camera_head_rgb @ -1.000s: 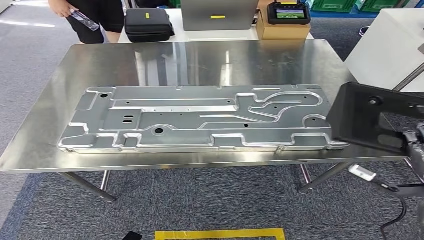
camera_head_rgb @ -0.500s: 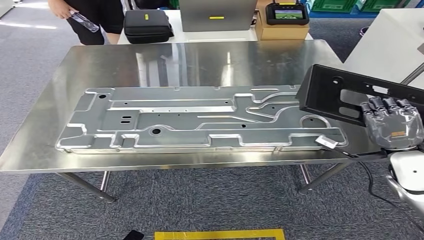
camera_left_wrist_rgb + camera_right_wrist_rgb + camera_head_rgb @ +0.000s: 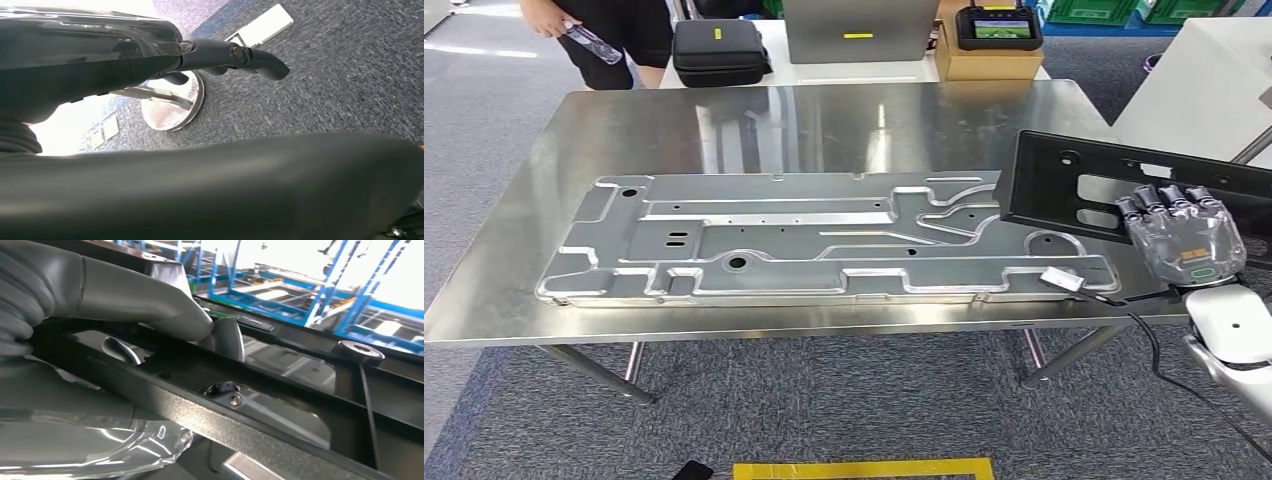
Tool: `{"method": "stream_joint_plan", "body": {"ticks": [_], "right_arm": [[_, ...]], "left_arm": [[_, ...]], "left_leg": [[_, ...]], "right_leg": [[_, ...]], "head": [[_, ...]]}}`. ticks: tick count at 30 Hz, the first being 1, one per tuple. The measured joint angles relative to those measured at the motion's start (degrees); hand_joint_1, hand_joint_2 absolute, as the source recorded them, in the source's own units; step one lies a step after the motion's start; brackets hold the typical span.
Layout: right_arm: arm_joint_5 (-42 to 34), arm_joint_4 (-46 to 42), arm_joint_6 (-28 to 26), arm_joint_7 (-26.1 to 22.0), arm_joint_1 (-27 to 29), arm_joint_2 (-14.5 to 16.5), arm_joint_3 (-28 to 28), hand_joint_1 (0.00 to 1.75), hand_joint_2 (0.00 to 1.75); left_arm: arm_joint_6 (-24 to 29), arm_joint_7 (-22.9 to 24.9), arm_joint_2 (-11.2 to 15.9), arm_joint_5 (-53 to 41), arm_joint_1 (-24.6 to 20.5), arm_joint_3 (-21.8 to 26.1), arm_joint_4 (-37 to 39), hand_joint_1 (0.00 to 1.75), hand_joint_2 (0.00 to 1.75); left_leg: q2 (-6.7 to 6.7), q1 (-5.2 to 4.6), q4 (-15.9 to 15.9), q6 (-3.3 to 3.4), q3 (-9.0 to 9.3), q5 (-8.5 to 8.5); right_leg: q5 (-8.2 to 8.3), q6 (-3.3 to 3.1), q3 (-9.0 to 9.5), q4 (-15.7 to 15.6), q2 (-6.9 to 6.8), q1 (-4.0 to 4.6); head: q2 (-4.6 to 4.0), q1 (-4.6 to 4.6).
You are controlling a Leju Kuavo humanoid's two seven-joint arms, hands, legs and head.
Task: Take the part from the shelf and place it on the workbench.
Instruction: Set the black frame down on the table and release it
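The black panel point(image 3: 1064, 185), flat and matte with cutouts and small holes, sits over the right end of the steel workbench point(image 3: 544, 200), overlapping one big grey stamped metal plate point(image 3: 804, 240). There is one of each. The right hand point(image 3: 1181, 243) grips the panel's near edge, fingers curled over it, thumb point(image 3: 150, 295) pressed on.

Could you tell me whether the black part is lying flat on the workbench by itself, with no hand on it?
No, the right hand grips the black part over the workbench's right end.
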Motion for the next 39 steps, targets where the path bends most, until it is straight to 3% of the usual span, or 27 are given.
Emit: {"method": "stream_joint_plan", "body": {"ticks": [8,14,28,39], "right_arm": [[0.0,4.9,1.38,-10.87,-6.07,2.88,0.21,1.75,1.75],[0.0,8.22,2.69,-14.64,-10.18,6.06,0.3,1.75,1.75],[0.0,13.17,2.77,-16.41,-13.3,13.3,3.22,1.75,1.75],[0.0,19.57,2.62,-14.65,-15.99,23.07,8.86,1.75,1.75]], "left_arm": [[-0.59,0.5,0.0,-1.0,-0.13,-1.02,0.0,0.0,1.75],[-1.01,0.53,0.0,-1.17,-0.27,-1.49,0.0,0.0,1.75],[-1.54,0.76,0.0,-1.59,-0.51,-2.26,0.0,0.0,1.75],[-2.21,1.62,-0.13,-2.36,-1.04,-3.28,0.0,0.0,1.75]], "left_leg": [[0.0,0.0,0.0,0.0,0.01,0.01],[0.0,0.01,0.0,0.0,0.01,0.01],[0.0,0.03,0.0,-0.01,0.01,0.01],[0.02,0.09,0.0,-0.02,0.01,0.02]], "right_leg": [[0.01,0.0,0.02,0.0,0.0,0.0],[0.0,0.0,0.01,0.01,-0.01,0.01],[0.0,0.0,0.02,0.02,0.01,0.02],[0.0,0.0,0.01,0.03,0.04,0.07]], "head": [[0.0,-0.01],[0.0,-0.01],[0.0,-0.02],[0.0,-0.02]]}}
